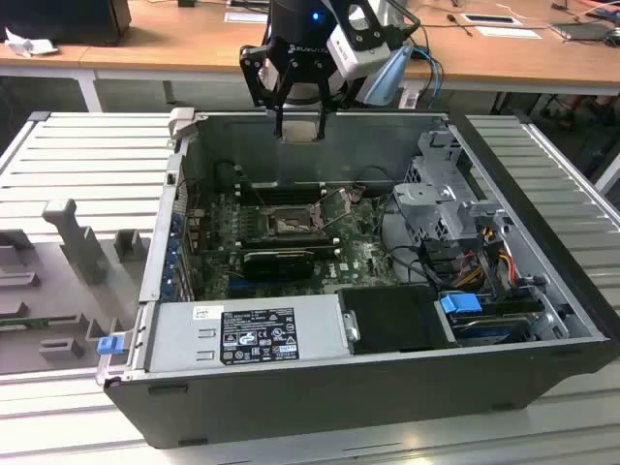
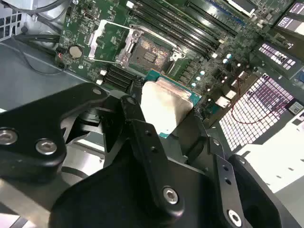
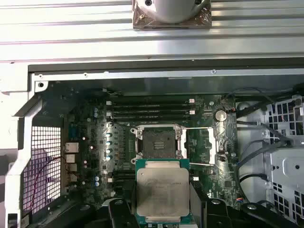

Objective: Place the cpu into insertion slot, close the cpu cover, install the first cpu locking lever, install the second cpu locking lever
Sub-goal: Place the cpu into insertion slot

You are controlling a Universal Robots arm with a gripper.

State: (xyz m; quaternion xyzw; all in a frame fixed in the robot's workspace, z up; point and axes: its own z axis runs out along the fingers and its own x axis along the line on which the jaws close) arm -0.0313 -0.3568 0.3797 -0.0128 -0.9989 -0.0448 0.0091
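My gripper (image 1: pixel 298 118) hangs over the far rim of the open computer case (image 1: pixel 504 184), shut on the cpu (image 1: pixel 298 130). In both wrist views the cpu (image 3: pixel 162 190) (image 2: pixel 167 105) shows its dull silver top and green edge between the black fingers (image 3: pixel 117 211). The insertion slot (image 3: pixel 156 142) (image 2: pixel 146 54) (image 1: pixel 287 225) lies bare on the green motherboard below, its dark centre exposed. The cpu cover (image 3: pixel 200 146) (image 2: pixel 105 39) is swung open beside the slot. Thin metal locking levers (image 3: pixel 197 128) stand away from the socket.
Long black memory slots (image 3: pixel 149 109) run beside the socket. A grey power supply (image 1: pixel 247 334) fills the case's near side, and a drive cage (image 1: pixel 446 194) with cables sits at the exterior view's right. A grey fixture tray (image 1: pixel 68 252) lies outside the case at the exterior view's left.
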